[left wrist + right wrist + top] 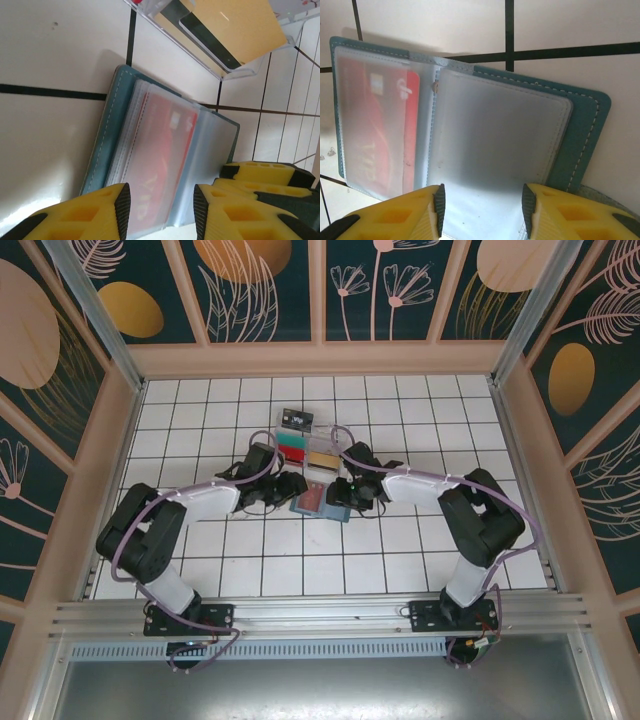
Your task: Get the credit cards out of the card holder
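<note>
Over a white-tiled surface [400,550] with dark grout, teal flower-print walls [260,290] all round
Open card holder [322,502] pretty much at its middle, reddish credit card [375,130] tucked in a cloudy sleeve. Left gripper [160,210] and right gripper [482,210] both with jaws apart, over opposite halves. Clear tray [305,445] just toward the far edge.

You can see a clear plastic tray [326,437] with little boxes in it, sitting on the white tiled table [200,540]. A small black card [298,419] lies at its far end. A yellow card [235,25] with a dark stripe lies in another box, and dark walls [270,300] with painted flowers stand all around.
</note>
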Controlling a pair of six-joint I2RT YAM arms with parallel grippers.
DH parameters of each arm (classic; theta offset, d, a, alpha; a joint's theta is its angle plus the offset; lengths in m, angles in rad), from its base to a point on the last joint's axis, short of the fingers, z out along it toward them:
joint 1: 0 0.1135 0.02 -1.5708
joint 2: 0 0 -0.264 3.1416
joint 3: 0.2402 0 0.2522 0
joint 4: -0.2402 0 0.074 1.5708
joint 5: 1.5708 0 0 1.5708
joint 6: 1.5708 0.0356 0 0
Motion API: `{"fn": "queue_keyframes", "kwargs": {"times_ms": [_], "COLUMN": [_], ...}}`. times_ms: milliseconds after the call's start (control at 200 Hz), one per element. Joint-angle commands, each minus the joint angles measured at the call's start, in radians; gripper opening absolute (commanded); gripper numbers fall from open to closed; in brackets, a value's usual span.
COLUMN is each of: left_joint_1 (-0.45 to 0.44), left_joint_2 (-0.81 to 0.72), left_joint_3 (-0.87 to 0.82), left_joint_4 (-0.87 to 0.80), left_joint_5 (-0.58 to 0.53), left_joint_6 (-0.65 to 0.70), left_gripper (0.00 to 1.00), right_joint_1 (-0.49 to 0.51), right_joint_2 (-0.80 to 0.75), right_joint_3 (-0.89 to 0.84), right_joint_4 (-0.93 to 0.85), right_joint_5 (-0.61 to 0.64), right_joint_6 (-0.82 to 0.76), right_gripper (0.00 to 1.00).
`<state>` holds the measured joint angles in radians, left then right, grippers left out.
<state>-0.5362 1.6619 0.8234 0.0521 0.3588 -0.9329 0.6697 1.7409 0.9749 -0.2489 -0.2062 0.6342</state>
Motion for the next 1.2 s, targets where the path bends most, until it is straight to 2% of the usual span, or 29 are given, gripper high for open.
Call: {"fn": "queue_keyframes", "kwargs": {"times_ms": [0, 320, 520, 601, 956, 1196], "left_joint_1": [-0.004, -0.004, -0.004, -0.004, -0.004, -0.005], "left_joint_2": [0.034, 0.091, 0.103, 0.096, 0.022, 0.022], "left_joint_3": [0.039, 0.052, 0.051, 0.051, 0.057, 0.044], "left_joint_4": [-0.023, -0.029, -0.015, -0.005, -0.043, 0.022], "left_joint_5": [0.006, 0.029, 0.062, 0.078, 0.060, 0.149], "left_joint_6": [0.021, 0.031, 0.038, 0.039, 0.098, 0.092], "left_gripper": [0.41, 0.44, 0.42, 0.39, 0.39, 0.36], "right_joint_1": [-0.008, -0.009, -0.008, -0.009, -0.009, -0.009], "right_joint_2": [0.031, 0.046, 0.050, 0.052, 0.054, 0.054], "right_joint_3": [-0.023, -0.019, -0.023, -0.022, -0.025, -0.027], "right_joint_4": [0.005, 0.004, 0.008, 0.008, 0.008, 0.014], "right_joint_5": [0.017, 0.004, -0.001, -0.002, -0.006, -0.009], "right_joint_6": [-0.019, -0.031, -0.028, -0.029, -0.031, -0.030], "right_gripper": [0.48, 0.46, 0.46, 0.46, 0.46, 0.45]}}
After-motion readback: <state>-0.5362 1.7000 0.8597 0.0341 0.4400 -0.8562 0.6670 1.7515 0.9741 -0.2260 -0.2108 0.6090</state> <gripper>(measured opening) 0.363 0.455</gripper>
